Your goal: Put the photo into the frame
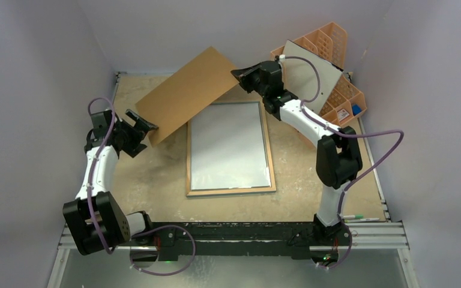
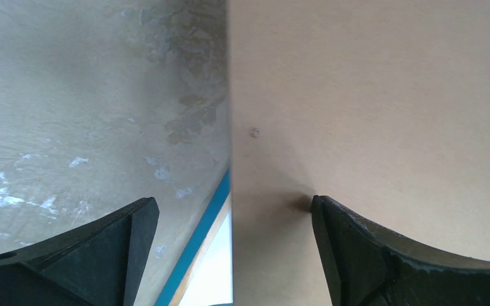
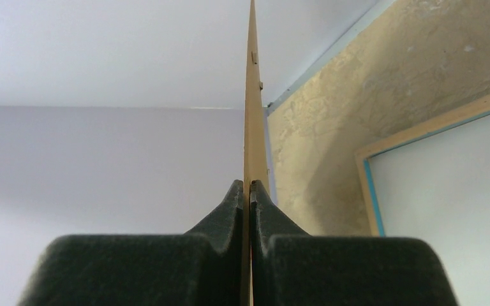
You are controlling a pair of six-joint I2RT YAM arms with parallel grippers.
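At the tabletop (image 1: 156, 180) centre, saw the frame (image 1: 230, 191) lying back-up, white sheet (image 1: 228, 144) inside, perhaps the photo face down. Found right hand (image 3: 249, 186) clenched on tilted hardboard backing (image 1: 186, 90), left hand (image 2: 231, 205) released astride its near-left edge. Judged backing not yet fitted.

Both arms share one build: white shells over the long links and chunky black housings at the joints. The left arm (image 1: 96, 171) rises from the left end of the black rail (image 1: 234, 233), and the right arm (image 1: 336, 162) from nearer its right end. A loose purple cable (image 1: 396, 142) loops along each arm, up from the rail. The left gripper (image 2: 233, 203) and right gripper (image 3: 247, 186) have matt black, grainy, slightly scuffed fingers. Just below the rail, under each base, there seems to be a small green light (image 1: 326, 259).
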